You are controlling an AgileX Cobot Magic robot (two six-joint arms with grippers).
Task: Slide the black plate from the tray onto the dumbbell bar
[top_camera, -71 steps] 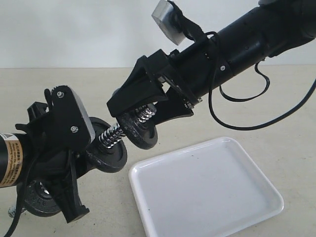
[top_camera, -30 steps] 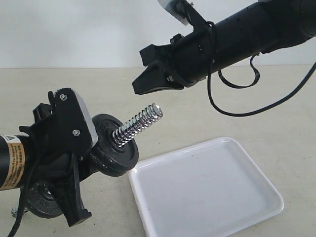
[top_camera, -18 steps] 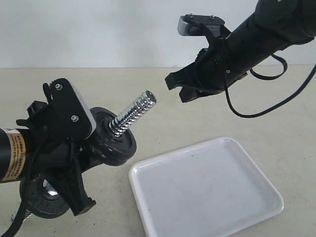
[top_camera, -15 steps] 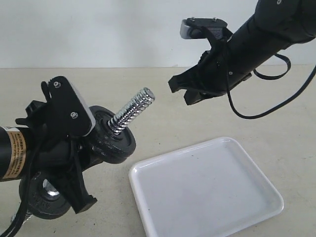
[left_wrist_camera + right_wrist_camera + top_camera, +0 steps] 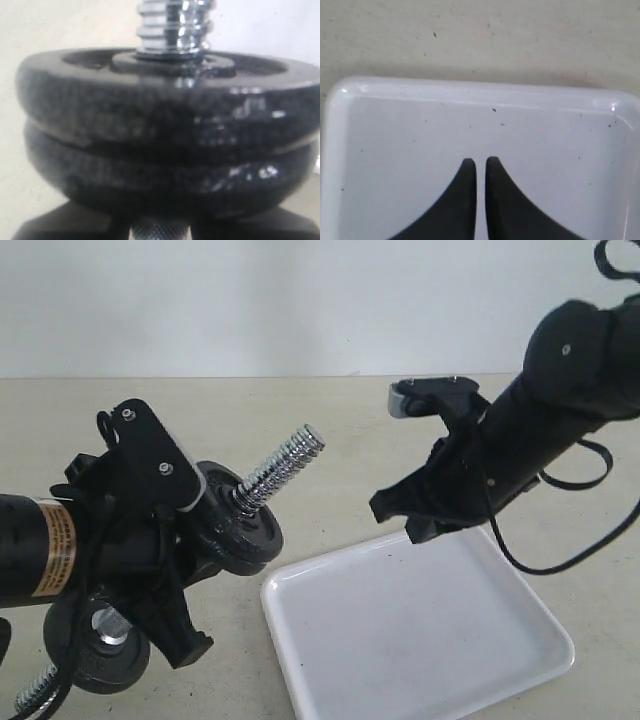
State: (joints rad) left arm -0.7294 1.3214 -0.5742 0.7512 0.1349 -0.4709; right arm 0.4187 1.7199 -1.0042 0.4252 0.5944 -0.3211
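The white rectangular tray (image 5: 400, 640) lies front right on the beige tabletop (image 5: 350, 420). Left of it, the short chrome steel dumbbell bar (image 5: 282, 462) slants upward in the left gripper (image 5: 185, 560). On it the round black cast-iron plate (image 5: 150, 100) rests against a second black iron disc (image 5: 150, 175). A third black iron disc (image 5: 100, 650) sits at its lower end. The right gripper (image 5: 397, 522) hangs above the tray near its far rim.

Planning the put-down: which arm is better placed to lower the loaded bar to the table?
Left. The left gripper holds the dumbbell bar, black plate on it; the right gripper hangs shut and empty above the tray.
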